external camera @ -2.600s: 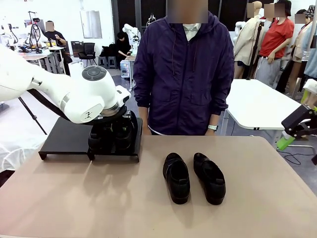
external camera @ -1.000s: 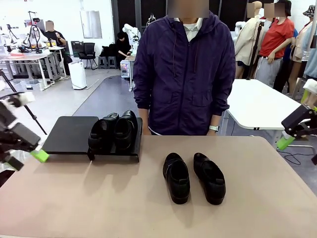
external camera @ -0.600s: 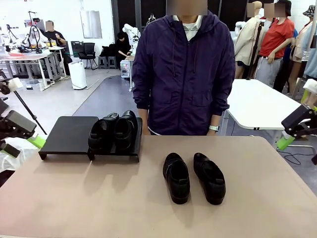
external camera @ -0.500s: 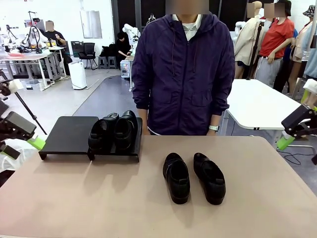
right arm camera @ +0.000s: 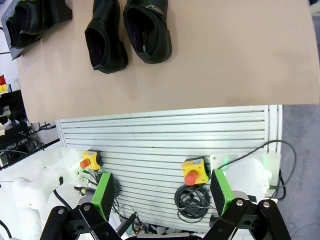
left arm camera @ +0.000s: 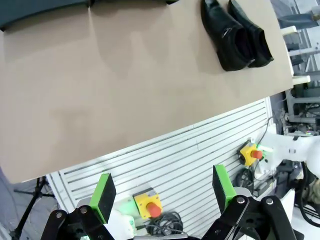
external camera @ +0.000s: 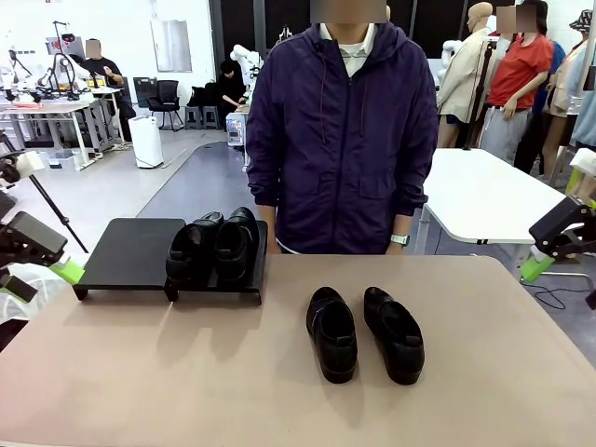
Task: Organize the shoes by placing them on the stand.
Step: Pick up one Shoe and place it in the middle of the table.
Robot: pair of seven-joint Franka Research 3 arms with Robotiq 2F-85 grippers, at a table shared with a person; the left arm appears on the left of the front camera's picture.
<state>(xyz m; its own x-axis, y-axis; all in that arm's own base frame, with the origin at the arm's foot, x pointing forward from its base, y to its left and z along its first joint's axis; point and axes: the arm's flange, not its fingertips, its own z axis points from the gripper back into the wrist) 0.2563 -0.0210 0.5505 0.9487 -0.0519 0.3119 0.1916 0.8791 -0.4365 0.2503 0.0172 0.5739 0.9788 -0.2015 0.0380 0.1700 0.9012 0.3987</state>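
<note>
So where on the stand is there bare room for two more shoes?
The stand is bare on its left half, between its left edge and the pair of shoes crowding its right half. The table is free left of the other pair.

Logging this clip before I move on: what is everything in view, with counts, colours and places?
shoes on stand: two, black, side by side on its right half
shoes on table: two, black, side by side, right of centre
stand: one, black, table's far left
table: one, tan
stop buttons: two, yellow with red caps, on the slatted panel
slatted panel: one, silvery, below the table's near edge
person: one, purple jacket, standing at the far side
left gripper: black, green pads, open, holding nothing, off the table's left side
right gripper: black, green pads, open, holding nothing, off the table's right side
</note>
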